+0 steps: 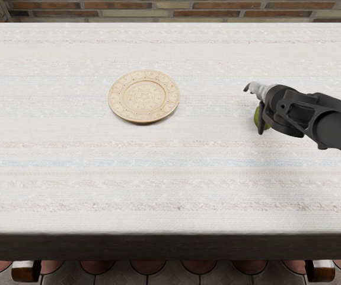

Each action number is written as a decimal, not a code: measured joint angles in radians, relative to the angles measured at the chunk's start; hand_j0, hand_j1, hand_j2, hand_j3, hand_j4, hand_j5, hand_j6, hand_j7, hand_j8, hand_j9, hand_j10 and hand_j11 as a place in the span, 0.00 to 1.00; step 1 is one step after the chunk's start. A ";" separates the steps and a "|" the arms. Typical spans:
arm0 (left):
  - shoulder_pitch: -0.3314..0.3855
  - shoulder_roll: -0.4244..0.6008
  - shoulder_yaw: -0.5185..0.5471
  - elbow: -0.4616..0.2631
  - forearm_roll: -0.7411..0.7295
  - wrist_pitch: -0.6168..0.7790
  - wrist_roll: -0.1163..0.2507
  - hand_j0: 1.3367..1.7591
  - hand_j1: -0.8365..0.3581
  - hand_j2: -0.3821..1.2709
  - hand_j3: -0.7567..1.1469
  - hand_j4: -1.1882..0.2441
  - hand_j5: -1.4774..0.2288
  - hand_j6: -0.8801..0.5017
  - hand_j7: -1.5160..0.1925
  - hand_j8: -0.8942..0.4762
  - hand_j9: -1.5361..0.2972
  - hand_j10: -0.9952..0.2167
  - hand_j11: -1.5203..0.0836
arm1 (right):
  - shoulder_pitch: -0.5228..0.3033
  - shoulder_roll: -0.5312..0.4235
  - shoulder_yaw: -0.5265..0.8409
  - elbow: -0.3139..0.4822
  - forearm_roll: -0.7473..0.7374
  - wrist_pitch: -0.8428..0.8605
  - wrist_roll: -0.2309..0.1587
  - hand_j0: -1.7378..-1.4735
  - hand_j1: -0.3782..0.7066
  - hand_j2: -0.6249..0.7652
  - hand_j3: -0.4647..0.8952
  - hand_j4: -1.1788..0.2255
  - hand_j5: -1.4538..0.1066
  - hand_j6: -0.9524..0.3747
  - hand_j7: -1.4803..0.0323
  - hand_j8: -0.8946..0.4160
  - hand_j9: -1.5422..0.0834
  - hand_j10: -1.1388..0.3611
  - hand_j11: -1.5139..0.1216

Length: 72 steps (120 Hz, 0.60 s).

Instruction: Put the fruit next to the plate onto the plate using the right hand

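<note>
A round beige plate (143, 96) with an embossed pattern lies flat on the table, left of centre, with nothing on it. My right hand (264, 105) comes in from the right edge on a dark arm and sits well to the right of the plate. A small green fruit (257, 120) shows only as a sliver at the hand's lower left edge. The hand covers most of it. Whether the hand holds the fruit or just hovers against it cannot be made out. The left arm does not show.
The pale striped tablecloth (158, 178) covers the whole table, whose front edge runs along the bottom of the view. A brick wall stands behind the far edge. A wide stretch of cloth separates hand and plate.
</note>
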 joint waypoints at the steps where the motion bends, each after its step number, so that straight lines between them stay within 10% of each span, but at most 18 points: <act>1: 0.000 0.000 0.000 0.000 0.000 0.000 0.000 0.76 0.98 0.23 0.40 0.82 0.85 0.62 0.88 0.64 0.83 0.81 0.94 | 0.000 -0.001 0.000 0.000 0.000 0.000 0.000 0.30 0.20 0.43 0.34 0.72 0.80 0.59 0.84 0.56 0.82 0.65 0.80; 72: 0.000 0.000 0.000 0.000 0.000 0.000 0.000 0.76 0.98 0.23 0.40 0.82 0.85 0.62 0.88 0.64 0.83 0.81 0.94 | -0.011 -0.005 -0.021 -0.007 -0.003 -0.013 0.000 0.30 0.36 0.41 0.34 0.62 0.68 0.49 0.72 0.45 0.71 0.56 0.69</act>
